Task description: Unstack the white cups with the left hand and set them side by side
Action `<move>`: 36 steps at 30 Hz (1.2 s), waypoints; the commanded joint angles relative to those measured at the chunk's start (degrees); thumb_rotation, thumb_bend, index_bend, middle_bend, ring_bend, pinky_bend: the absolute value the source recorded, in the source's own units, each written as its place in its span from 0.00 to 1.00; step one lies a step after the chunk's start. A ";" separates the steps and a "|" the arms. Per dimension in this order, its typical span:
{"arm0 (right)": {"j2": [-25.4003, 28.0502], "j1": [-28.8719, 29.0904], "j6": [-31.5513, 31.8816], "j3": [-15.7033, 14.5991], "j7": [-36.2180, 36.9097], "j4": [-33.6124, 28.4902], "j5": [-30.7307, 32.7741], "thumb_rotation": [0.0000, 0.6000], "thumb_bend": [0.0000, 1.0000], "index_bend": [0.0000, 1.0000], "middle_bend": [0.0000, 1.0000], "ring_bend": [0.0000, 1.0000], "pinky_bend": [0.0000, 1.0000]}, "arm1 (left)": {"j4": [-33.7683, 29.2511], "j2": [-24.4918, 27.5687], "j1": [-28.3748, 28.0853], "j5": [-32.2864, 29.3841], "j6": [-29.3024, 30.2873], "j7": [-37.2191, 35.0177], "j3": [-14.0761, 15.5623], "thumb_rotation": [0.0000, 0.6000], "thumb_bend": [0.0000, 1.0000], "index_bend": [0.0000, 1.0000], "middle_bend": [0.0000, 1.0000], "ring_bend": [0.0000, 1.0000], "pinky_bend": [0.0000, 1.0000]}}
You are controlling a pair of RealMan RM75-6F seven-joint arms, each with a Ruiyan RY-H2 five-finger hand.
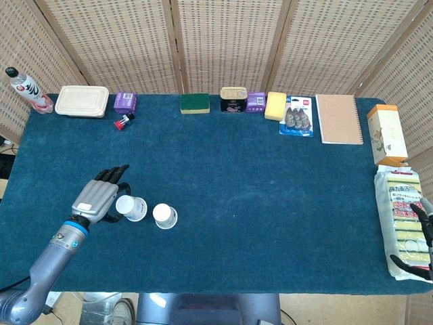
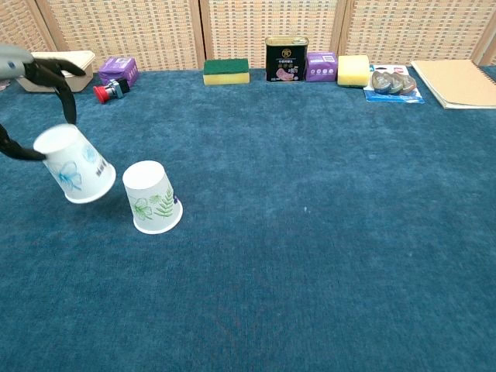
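White paper, printed with a blue flower, is what the left hand (image 1: 99,197) holds: the lifted cup (image 2: 74,164) sits upside down in its grip, dark fingers (image 2: 62,81) curled over the closed base and the thumb coming round from the near side, so the hand is clamped on it. In the chest view this cup is tilted, its base leaning toward the hand and its open rim pointing down and toward 4 o'clock, and the rim looks to be just off the blue worktop (image 1: 270,196) or barely grazing it; I cannot tell which. The second cup (image 2: 152,197), with green leaves on it, stands inverted on the worktop, rim down, its axis close to upright. From the held cup it lies at about 3 o'clock in the head view, just beside but apart, with a narrow strip of blue cloth showing between the two. That is the relation the setting-down turns on: my judgement is that the held cup has to be brought upright and lowered where it is, or a touch further toward 9 o'clock, because its rim flares toward its neighbour and could nudge the standing cup. The stack is already parted, so only the placing and letting go seem left. The right hand (image 1: 421,237) shows only as a few dark fingers at the far right edge of the head view, near a yellow packet (image 1: 403,210); whether it is open or closed cannot be told, and it is well away from both cups.
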 commanded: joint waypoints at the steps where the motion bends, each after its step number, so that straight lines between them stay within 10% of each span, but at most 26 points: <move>1: -0.01 0.06 -0.14 0.00 -0.08 -0.02 0.08 1.00 0.00 0.01 0.00 0.00 0.00 | 1.65 -1.56 -0.05 -0.15 -0.75 -0.26 0.17 1.00 0.23 0.42 0.00 0.00 0.07; 36: 0.58 0.15 -0.20 -0.45 1.56 0.01 -0.38 1.00 0.00 0.01 0.00 0.00 0.00 | 2.71 -7.38 -2.39 -5.69 1.57 8.99 0.03 1.00 0.22 0.33 0.00 0.00 0.08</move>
